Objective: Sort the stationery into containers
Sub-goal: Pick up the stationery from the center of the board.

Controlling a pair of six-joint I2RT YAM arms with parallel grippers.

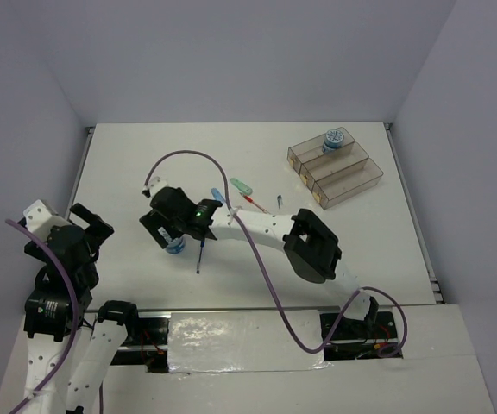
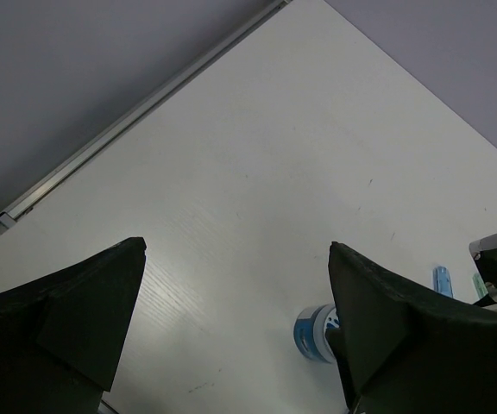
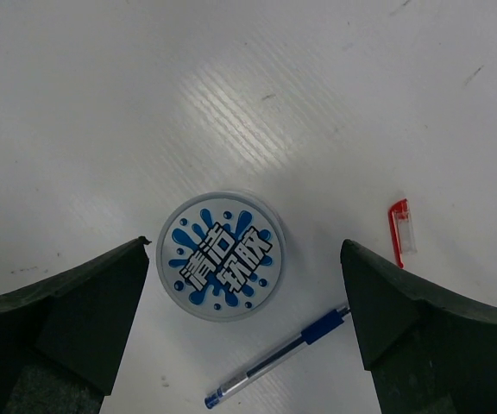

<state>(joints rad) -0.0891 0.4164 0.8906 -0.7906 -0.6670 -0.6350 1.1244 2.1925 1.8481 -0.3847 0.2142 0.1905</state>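
A round blue-and-white lidded tub (image 3: pixel 220 256) lies flat on the white table, directly under my right gripper (image 3: pixel 245 250), which is open with a finger on either side of the tub and hovers above it. A blue pen (image 3: pixel 279 358) lies just beside the tub, and a small red bit (image 3: pixel 401 231) is further right. In the top view the right gripper (image 1: pixel 169 235) is over this tub (image 1: pixel 176 247). A second lidded tub (image 1: pixel 333 140) sits in the far bin of the containers (image 1: pixel 352 177). My left gripper (image 1: pixel 93 226) is open and empty at the table's left.
A green flat piece (image 1: pixel 242 185), a red pen (image 1: pixel 253 203) and a blue piece (image 1: pixel 218 195) lie between the right arm and the bins. The right arm's purple cable (image 1: pixel 188 155) loops over the table. Grey walls enclose the table.
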